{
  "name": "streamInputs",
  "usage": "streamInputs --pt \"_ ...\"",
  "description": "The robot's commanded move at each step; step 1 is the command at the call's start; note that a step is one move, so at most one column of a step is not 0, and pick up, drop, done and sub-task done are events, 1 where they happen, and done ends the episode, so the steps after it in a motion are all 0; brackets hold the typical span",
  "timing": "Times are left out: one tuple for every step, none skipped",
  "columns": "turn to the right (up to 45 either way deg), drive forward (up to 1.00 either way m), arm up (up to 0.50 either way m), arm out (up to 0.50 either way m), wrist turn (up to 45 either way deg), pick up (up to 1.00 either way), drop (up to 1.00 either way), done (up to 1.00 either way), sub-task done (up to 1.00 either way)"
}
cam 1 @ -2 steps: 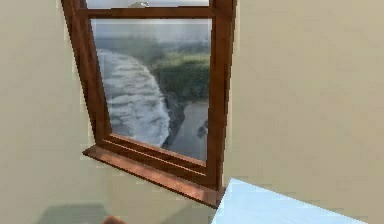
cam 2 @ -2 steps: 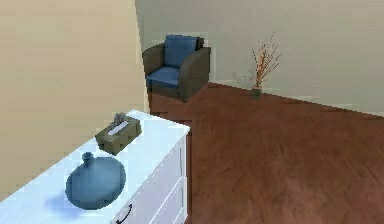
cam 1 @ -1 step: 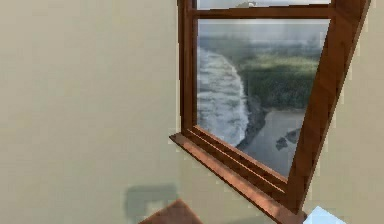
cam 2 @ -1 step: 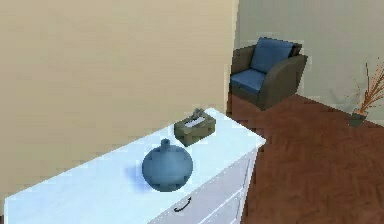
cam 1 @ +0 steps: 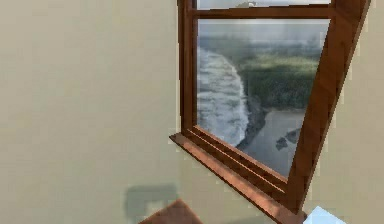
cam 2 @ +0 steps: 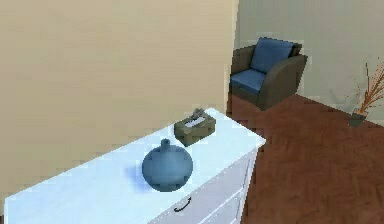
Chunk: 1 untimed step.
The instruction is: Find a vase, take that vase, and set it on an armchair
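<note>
1. Nearest in the arm side view, a white desk [cam 2: 80, 190] with drawer fronts stands against the beige wall, and its flat top carries the things.
2. The vase [cam 2: 166, 166], round, blue and narrow-necked, stands upright on the desk top near the front edge. It touches nothing else, so it looks reachable from this side.
3. I cannot tell whether the fingers are spread or pressed together, nor whether they hold anything.
4. Just beyond the vase lies a tan tissue box [cam 2: 195, 127]. It sits apart from the vase, so it probably won't hinder a grasp.
5. Ahead in the forward view, a wood-framed window [cam 1: 265, 90] sits in the wall. The base seems parked side-on to the desk.
6. Well beyond the desk, across the wood floor [cam 2: 310, 150], the armchair [cam 2: 266, 70] sits in a corner. Its blue seat faces the room, ready to take the vase.
7. A potted plant of bare twigs [cam 2: 362, 100] stands to the armchair's right.
</note>
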Motion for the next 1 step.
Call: streamInputs --pt "0.0 0.00 0.38 0.00 0.0 0.00 0.00 0.00 0.00"
